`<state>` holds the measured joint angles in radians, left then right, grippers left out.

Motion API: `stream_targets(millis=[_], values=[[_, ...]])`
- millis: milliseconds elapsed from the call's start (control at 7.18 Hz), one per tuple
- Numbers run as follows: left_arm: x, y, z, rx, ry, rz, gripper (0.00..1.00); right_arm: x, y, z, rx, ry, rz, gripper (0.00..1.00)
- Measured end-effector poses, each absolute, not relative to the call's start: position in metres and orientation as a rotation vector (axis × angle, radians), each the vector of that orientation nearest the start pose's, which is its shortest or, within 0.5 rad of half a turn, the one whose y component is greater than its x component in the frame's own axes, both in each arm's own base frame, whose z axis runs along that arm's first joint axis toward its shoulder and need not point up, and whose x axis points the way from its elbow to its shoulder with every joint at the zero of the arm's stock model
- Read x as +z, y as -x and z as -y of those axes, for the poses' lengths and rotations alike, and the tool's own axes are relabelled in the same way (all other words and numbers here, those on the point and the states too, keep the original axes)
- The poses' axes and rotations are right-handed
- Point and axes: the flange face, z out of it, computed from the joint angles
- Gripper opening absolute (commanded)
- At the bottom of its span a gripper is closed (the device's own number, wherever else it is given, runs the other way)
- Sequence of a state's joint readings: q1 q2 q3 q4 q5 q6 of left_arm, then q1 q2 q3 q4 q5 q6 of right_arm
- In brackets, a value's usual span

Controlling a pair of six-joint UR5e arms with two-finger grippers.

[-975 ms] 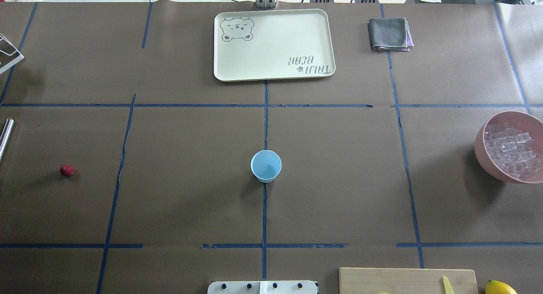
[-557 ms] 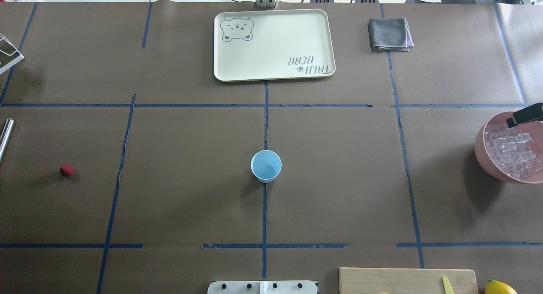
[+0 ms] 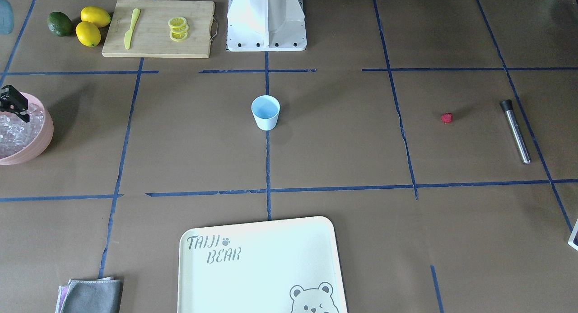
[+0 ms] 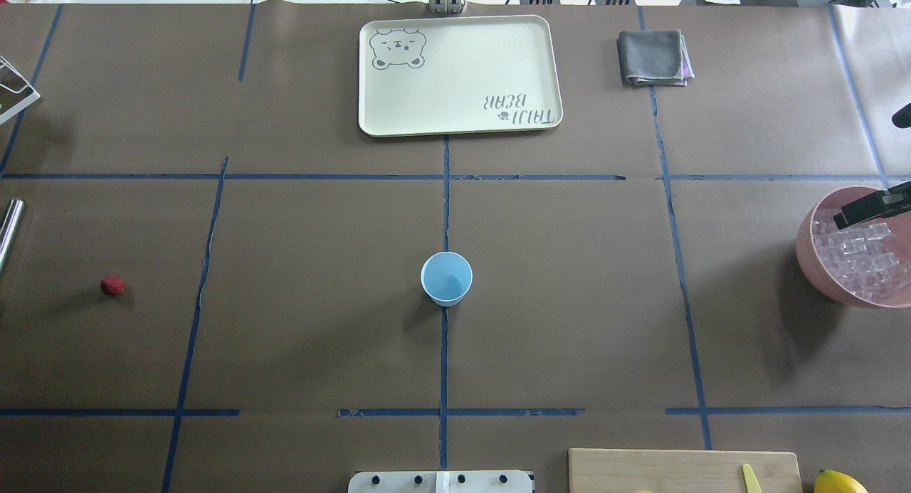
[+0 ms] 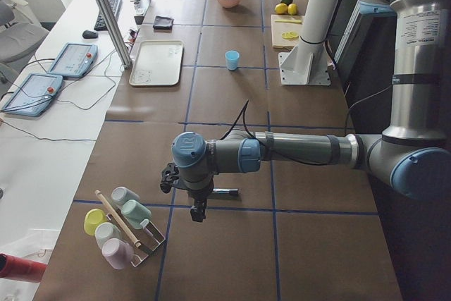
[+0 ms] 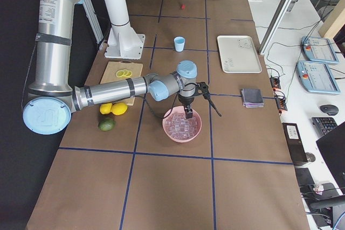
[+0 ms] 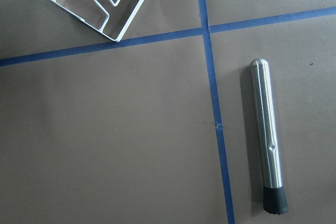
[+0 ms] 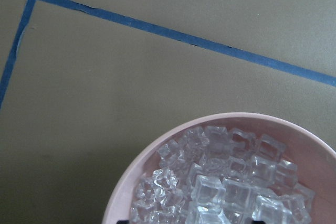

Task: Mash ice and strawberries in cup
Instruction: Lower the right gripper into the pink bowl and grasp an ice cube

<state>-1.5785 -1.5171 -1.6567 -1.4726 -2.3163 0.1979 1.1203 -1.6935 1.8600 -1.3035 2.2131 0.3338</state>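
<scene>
The light-blue cup stands upright at the table's centre, with nothing visible inside. The strawberry lies alone far out on my left side. Ice fills the pink bowl at the right edge, seen close in the right wrist view as ice. My right gripper hangs open at the bowl's far rim: both of its fingers are over the bowl. My left gripper hovers near a steel muddler; it is open.
A cream tray and a grey cloth lie at the far side. A cutting board with lemon slices and a yellow knife, two lemons and an avocado sit near the base. A mug rack stands far left.
My right gripper has come into the overhead view from the right. One finger now reaches farther over the ice bowl, and another part of the gripper shows at the right edge.
</scene>
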Motion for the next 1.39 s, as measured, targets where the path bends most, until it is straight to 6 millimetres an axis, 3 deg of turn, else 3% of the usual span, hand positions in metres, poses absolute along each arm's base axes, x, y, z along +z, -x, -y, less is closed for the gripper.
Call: stream_targets(millis=[418, 1254, 1393], values=[[0.654, 0.069, 0.463, 0.157, -0.014, -0.749, 1.0, 0.562, 0.142, 0.443, -0.286, -0.127, 0.737, 0.66], [0.654, 0.069, 0.463, 0.156, -0.012, -0.749, 1.0, 0.588, 0.158, 0.439, -0.309, -0.079, 0.703, 0.63], [0.654, 0.069, 0.463, 0.156, -0.012, -0.749, 1.0, 0.59, 0.158, 0.439, -0.311, -0.08, 0.698, 0.55]])
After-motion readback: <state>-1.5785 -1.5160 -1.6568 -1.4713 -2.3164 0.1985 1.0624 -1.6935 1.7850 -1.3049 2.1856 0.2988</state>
